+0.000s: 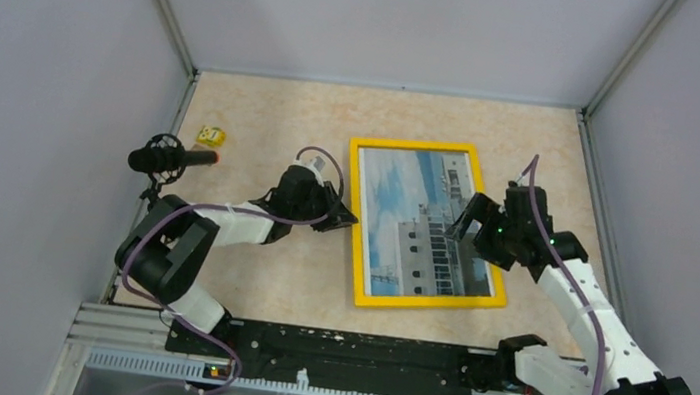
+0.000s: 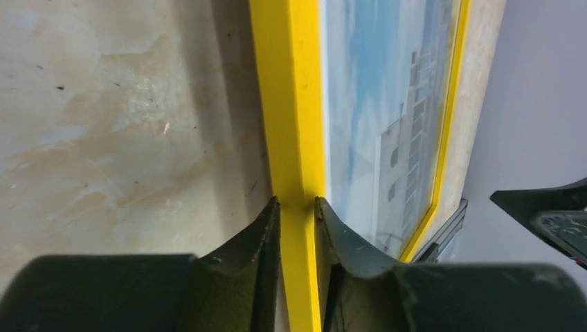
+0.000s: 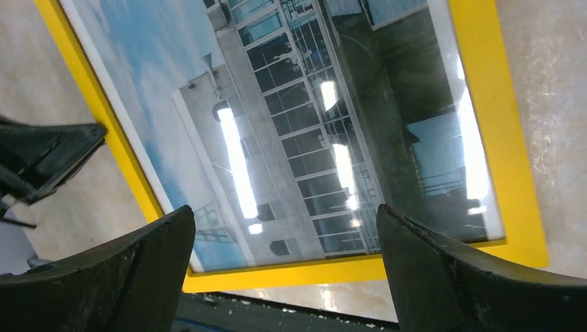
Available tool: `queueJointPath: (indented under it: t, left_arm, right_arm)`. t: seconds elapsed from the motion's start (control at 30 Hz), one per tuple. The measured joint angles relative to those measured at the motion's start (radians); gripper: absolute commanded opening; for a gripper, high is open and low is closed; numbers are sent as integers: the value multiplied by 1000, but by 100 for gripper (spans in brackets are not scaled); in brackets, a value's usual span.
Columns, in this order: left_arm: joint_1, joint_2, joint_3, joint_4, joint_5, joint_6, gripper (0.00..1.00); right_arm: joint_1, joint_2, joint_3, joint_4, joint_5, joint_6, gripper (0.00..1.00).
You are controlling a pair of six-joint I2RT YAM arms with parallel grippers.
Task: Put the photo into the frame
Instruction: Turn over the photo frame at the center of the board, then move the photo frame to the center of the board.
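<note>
The frame [image 1: 354,228] with a yellow border lies flat on the table, right of centre. The photo [image 1: 419,216] of a white building and blue sky shows inside it, under reflective glazing. My left gripper [image 1: 345,219] is shut on the frame's left border; in the left wrist view [image 2: 297,204] the two fingers pinch the yellow bar [image 2: 287,104] beside the photo [image 2: 374,104]. My right gripper [image 1: 468,227] is open and empty, over the frame's right half. In the right wrist view [image 3: 284,211] its fingers straddle the photo [image 3: 277,124] and frame [image 3: 498,138] from above.
A black microphone [image 1: 170,157] on a stand and a small yellow object [image 1: 211,135] sit at the far left. A black rail [image 1: 337,352] runs along the near edge. Grey walls enclose the table on three sides.
</note>
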Motion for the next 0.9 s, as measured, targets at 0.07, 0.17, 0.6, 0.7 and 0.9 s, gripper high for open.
queueJointPath:
  t: [0.07,0.17,0.6,0.7,0.9]
  left_arm:
    - [-3,25,0,17,26,15,29]
    - [-4,24,-2,59,55,40,49]
    - [-5,-349,-6,-133,142,222,99]
    - [-5,-390,173,-293,182,307,99]
    - [-5,-440,502,-480,194,480,99]
  right_arm:
    - [0,27,-13,-9,27,40,99]
    - [0,56,-25,-38,98,117,99]
    - [0,-3,-235,-164,279,430,96]
    - [-3,-3,-260,-132,304,448,95]
    - [-72,11,-307,-19,323,427,96]
